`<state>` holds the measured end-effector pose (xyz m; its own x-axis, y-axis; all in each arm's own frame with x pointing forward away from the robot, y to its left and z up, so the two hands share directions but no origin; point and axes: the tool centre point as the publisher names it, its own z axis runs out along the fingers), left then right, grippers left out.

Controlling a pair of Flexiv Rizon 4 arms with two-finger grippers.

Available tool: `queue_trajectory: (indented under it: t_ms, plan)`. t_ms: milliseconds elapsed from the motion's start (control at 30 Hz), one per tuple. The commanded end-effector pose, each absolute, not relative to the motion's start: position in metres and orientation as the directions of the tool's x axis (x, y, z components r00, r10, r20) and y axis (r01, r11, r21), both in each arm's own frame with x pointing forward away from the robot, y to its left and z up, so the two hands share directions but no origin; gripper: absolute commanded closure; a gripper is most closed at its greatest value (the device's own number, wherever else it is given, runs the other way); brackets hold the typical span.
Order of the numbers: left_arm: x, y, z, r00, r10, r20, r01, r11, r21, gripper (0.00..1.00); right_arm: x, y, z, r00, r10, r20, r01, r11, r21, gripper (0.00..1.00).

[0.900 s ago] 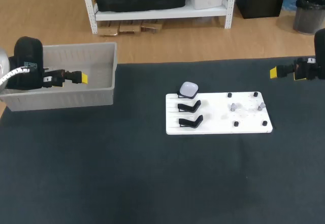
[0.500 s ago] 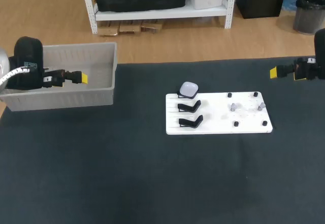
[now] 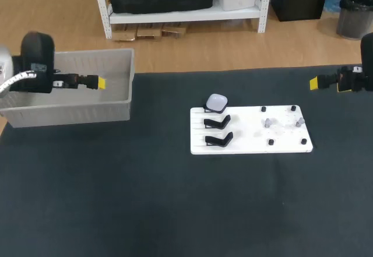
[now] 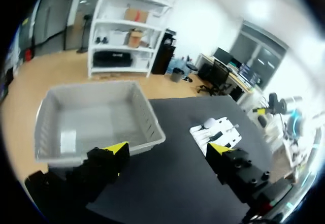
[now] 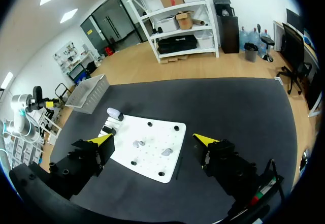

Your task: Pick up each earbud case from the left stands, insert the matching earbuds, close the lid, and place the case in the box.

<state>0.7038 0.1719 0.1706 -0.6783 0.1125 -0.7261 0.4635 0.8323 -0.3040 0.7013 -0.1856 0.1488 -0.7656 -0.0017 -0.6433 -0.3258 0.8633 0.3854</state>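
Left gripper (image 3: 100, 83): hangs over the box (image 3: 70, 114), fingers apart, holding nothing. Right gripper (image 3: 314, 83): hangs over the table's (image 3: 175, 210) far right edge, well apart from the board (image 3: 250, 134), fingers spread, nothing between them.

Box sits at the table's far left corner. In the left wrist view its floor shows one pale patch, which could be a label or something else. No case can be made out inside from either view.

Board lies right of the table's middle, toward the far edge. Three stands run down its left edge. The far one, at the board's far left corner, carries a white case (image 3: 217, 101), lid apparently shut. The middle stand (image 3: 217, 121) and the near stand (image 3: 219, 138) are bare. Two small grey earbuds (image 3: 267, 123) rest on the board's right half among black pegs.

Judgement: the bare stands suggest two cases are already dealt with, unconfirmed by the box. The last case is untouched. Left to do: lift it, open it, seat the earbuds, close the lid, box it.
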Motion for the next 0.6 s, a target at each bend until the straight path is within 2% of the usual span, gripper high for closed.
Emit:
queue_trajectory:
  t_ms: [33, 133, 233, 267, 600]
  plan:
    - [0.693, 0.181, 0.171, 0.008, 0.270, -0.963, 0.971, 0.227, 0.072, 0.00, 0.701, -0.186, 0.149, -0.766, -0.001, -0.643, -0.325, 0.863, 0.386, 0.00]
    - [0.691, 0.178, 0.174, 0.130, 0.271, -0.954, 0.985, 0.077, 0.157, 0.00, 0.701, -0.186, 0.149, -0.766, -0.001, -0.643, -0.325, 0.863, 0.386, 0.00]
    - [0.691, 0.168, 0.178, 0.197, 0.351, -0.915, 0.978, -0.007, 0.207, 0.00, 0.701, -0.186, 0.149, -0.766, -0.001, -0.643, -0.325, 0.863, 0.386, 0.00]
    - [0.692, 0.162, 0.180, 0.167, 0.418, -0.893, 0.980, 0.027, 0.196, 0.00, 0.701, -0.186, 0.149, -0.766, -0.001, -0.643, -0.325, 0.863, 0.386, 0.00]
    - [0.692, 0.162, 0.180, 0.167, 0.418, -0.893, 0.980, 0.027, 0.196, 0.00, 0.701, -0.186, 0.149, -0.766, -0.001, -0.643, -0.325, 0.863, 0.386, 0.00]
